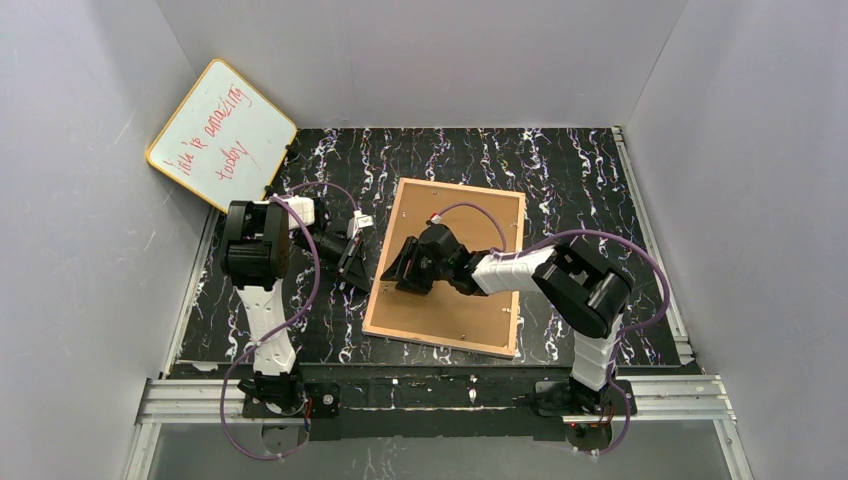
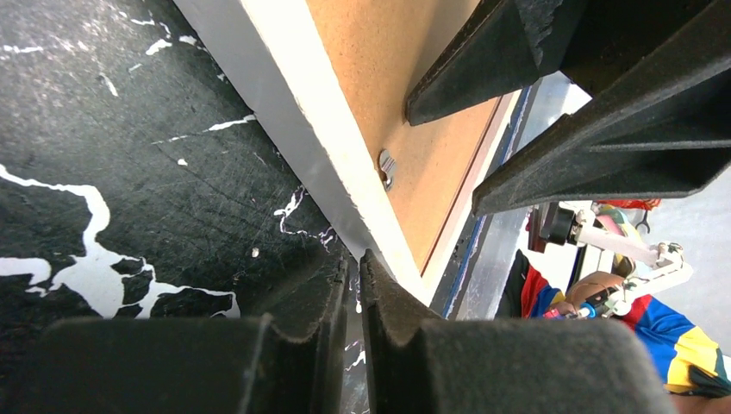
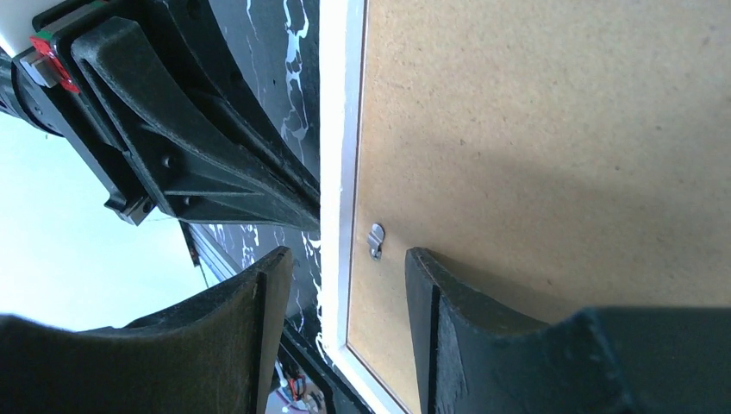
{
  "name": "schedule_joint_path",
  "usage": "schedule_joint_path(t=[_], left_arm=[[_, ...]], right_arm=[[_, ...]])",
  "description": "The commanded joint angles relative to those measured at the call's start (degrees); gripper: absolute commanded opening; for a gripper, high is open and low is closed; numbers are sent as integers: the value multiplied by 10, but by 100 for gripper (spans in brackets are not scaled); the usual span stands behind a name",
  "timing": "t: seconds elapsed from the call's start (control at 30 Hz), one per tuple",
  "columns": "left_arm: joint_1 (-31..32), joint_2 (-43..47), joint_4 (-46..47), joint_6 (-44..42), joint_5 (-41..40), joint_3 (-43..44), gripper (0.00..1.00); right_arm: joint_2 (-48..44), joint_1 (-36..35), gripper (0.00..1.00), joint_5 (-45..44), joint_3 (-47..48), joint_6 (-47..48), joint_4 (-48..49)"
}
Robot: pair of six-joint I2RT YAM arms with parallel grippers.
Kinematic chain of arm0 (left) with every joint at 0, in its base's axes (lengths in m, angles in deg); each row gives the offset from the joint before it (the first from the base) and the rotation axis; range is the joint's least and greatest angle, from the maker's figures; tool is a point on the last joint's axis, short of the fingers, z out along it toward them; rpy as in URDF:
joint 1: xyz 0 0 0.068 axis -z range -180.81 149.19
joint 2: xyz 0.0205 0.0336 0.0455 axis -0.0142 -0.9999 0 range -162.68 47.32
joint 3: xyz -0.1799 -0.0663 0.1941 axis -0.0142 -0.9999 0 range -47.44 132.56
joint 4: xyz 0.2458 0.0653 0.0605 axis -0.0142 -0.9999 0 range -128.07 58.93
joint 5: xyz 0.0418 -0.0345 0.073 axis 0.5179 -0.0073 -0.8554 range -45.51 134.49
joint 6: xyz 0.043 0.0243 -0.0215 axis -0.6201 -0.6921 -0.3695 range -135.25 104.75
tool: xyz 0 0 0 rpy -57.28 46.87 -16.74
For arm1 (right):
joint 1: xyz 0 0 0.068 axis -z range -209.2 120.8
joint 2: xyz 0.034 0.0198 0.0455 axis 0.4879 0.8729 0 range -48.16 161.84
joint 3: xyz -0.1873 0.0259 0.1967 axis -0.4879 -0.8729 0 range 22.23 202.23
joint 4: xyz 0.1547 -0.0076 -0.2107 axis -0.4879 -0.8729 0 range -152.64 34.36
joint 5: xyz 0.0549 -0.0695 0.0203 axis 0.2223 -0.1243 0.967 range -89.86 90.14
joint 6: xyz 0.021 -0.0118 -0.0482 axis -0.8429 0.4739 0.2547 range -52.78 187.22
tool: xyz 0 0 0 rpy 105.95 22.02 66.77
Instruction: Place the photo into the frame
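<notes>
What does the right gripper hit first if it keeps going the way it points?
Likely the frame, on its white rim at the clip, which sits between the open fingers of the right gripper. Depth is unclear.

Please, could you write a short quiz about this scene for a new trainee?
1. True or false: the frame lies face down on the table.
2. The jaws of the right arm are: A) open above the frame's edge; B) shut on a pen; C) out of view.
3. Which colour is the writing on the whiteboard?
Key: 1 true; 2 A; 3 red.
</notes>
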Motion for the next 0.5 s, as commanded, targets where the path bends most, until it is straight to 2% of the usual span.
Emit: schedule_joint_path(t=[0.0,0.27,0.47], left_arm=[[2,-1,-27,-20,27,7,10],[11,-1,1,-2,17,-11,13],[13,9,-2,-1,13,-9,21]], right_arm=[[-16,-1,60,0,-26,3,-15],[20,-12,58,16,-6,-10,11],[41,-17,57,21,10,-19,24]])
